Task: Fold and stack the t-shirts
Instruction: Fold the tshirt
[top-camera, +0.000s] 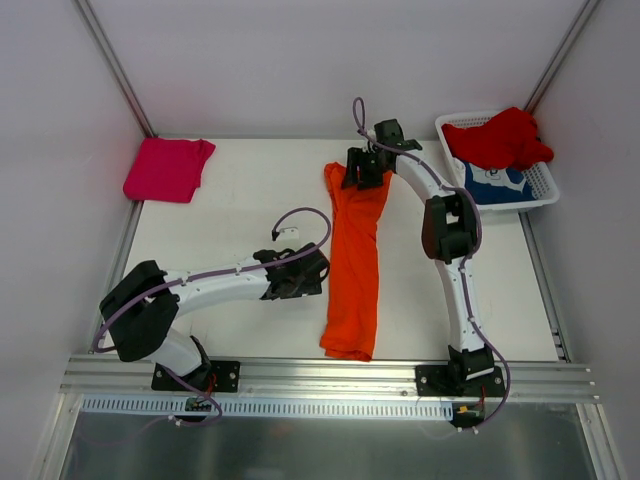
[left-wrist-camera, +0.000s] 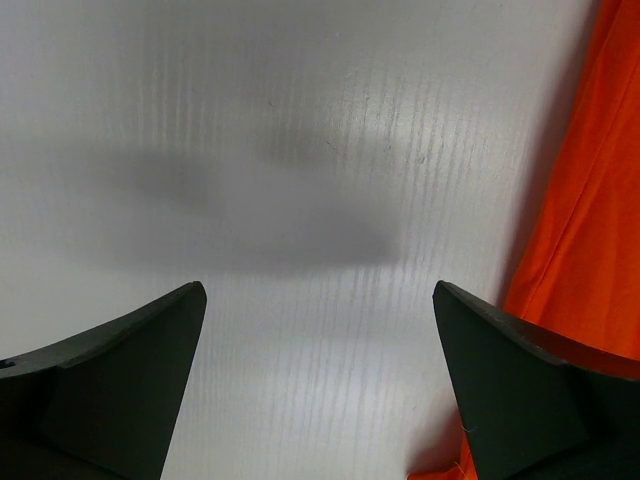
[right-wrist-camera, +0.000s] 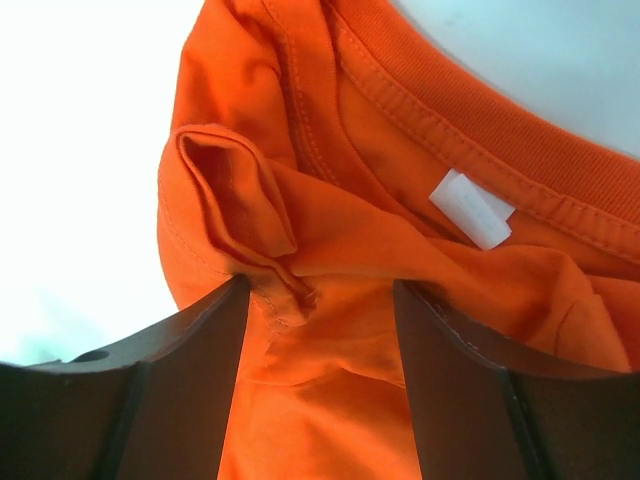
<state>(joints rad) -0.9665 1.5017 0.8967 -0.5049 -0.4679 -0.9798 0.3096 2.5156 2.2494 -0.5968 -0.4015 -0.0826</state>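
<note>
The orange t-shirt lies as a long narrow strip down the middle of the table, collar end at the far side. My right gripper is down on that collar end. In the right wrist view its jaws stand partly apart, with bunched orange cloth between them near the white label. My left gripper is open and empty, low over bare table just left of the strip; the shirt's edge shows beside its right finger. The magenta-pink t-shirt lies folded at the far left.
A white lattice basket at the far right holds the red t-shirt on top of the blue t-shirt with white print. White walls enclose the table on three sides. A metal rail runs along the near edge.
</note>
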